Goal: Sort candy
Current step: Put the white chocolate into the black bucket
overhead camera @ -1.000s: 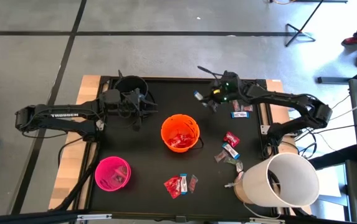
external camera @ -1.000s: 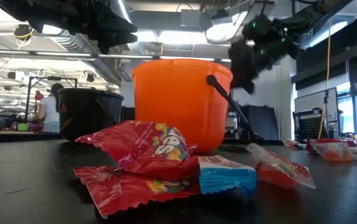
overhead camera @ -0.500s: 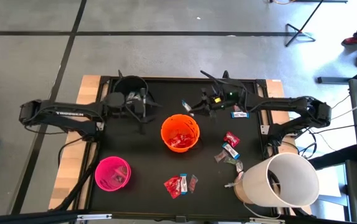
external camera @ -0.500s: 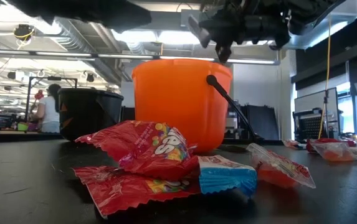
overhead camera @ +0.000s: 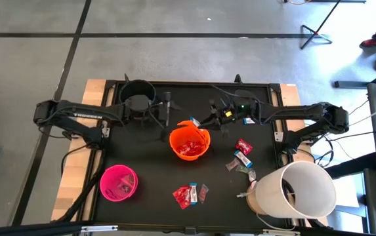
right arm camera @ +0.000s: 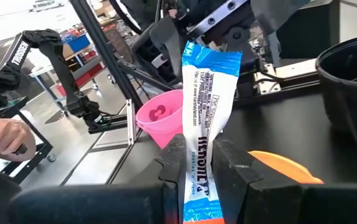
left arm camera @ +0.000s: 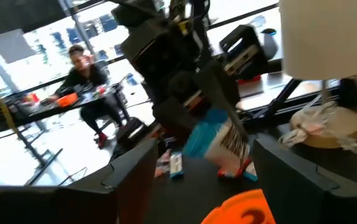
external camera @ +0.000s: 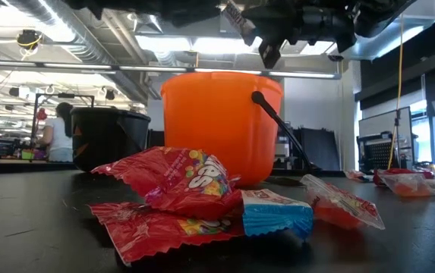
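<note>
Blue-and-white bar (right arm camera: 204,118) in right hand (right arm camera: 202,163)

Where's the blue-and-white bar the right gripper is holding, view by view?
High view: blue-and-white bar at the orange bucket's far rim, in the right gripper.
Low view: above the bucket, partly hidden by the gripper.
Left wrist view: centre, above the bucket.
Right wrist view: upright between the fingers.
Shared landmark: the orange bucket.
</note>
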Controlling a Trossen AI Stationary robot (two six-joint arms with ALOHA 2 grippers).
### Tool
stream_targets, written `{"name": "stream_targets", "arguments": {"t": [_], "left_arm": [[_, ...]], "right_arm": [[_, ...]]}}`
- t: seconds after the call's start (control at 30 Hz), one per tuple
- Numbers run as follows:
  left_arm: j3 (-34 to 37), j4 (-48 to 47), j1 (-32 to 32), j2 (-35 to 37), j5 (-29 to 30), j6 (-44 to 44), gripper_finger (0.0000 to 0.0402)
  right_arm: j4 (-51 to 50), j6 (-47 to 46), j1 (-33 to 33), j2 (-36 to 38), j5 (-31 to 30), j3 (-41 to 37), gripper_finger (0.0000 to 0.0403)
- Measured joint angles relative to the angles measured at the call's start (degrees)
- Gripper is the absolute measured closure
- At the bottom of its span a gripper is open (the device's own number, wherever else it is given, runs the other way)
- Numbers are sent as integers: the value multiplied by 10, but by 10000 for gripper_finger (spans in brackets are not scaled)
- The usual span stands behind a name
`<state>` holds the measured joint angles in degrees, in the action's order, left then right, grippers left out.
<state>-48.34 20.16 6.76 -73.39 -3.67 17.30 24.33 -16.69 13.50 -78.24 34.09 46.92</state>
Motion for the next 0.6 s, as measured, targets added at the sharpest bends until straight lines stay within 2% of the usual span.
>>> {"name": "stream_targets", "arguments": {"t": [0.23, 0.6], "left_arm": [[-37, -3, -4, -49, -69, 9, 149], [-69, -17, -8, -103, -69, 19, 157]], "right_arm": [[-4, 0, -6, 0, 0, 0, 343], [-7, 2, -5, 0, 0, 0, 343]]}}
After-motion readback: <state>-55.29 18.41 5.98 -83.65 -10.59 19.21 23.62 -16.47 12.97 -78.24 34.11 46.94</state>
